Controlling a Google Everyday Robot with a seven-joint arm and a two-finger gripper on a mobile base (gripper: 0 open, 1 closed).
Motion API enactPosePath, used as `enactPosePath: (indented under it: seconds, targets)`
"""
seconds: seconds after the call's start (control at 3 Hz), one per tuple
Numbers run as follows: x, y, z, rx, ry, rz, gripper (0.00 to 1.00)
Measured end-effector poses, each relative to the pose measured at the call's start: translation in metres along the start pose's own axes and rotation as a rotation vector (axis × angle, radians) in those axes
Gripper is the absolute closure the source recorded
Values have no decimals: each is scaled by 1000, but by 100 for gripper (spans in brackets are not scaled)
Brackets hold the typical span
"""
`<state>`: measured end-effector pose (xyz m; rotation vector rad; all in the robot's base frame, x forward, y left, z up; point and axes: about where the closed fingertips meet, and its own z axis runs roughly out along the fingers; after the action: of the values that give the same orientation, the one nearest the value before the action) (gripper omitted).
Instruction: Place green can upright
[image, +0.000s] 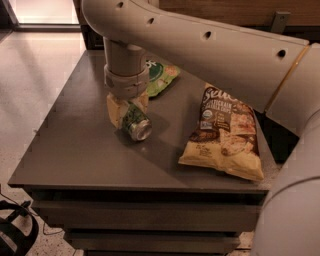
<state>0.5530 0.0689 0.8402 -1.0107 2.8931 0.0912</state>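
Note:
The green can (133, 120) is a small dark green can with pale markings. It lies tilted on the grey table (75, 145), and its silver end (141, 131) faces front right. My gripper (127, 107) hangs straight down from the arm over the can. Its pale fingers (114, 111) stand on either side of the can's body and close on it. The can's far end is hidden behind the fingers and wrist.
A flat green snack bag (161, 77) lies just behind the gripper. A yellow and brown chip bag (222, 135) lies to the right. My arm (210, 50) spans the back of the table. The table's front edge and left edge are near, with floor to the left.

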Motion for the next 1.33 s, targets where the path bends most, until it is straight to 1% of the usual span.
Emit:
enactPosePath:
  seconds: [0.33,0.67,1.0,1.33]
  targets:
    - [5,-9,-33,4,-110,-65,100]
    - [7,-12,-58,-10,-200,-123,100]
    - [4,-11,-71,-78,-298,-204,100]
    - [-6,1,-69,-177,-389,-303,100]
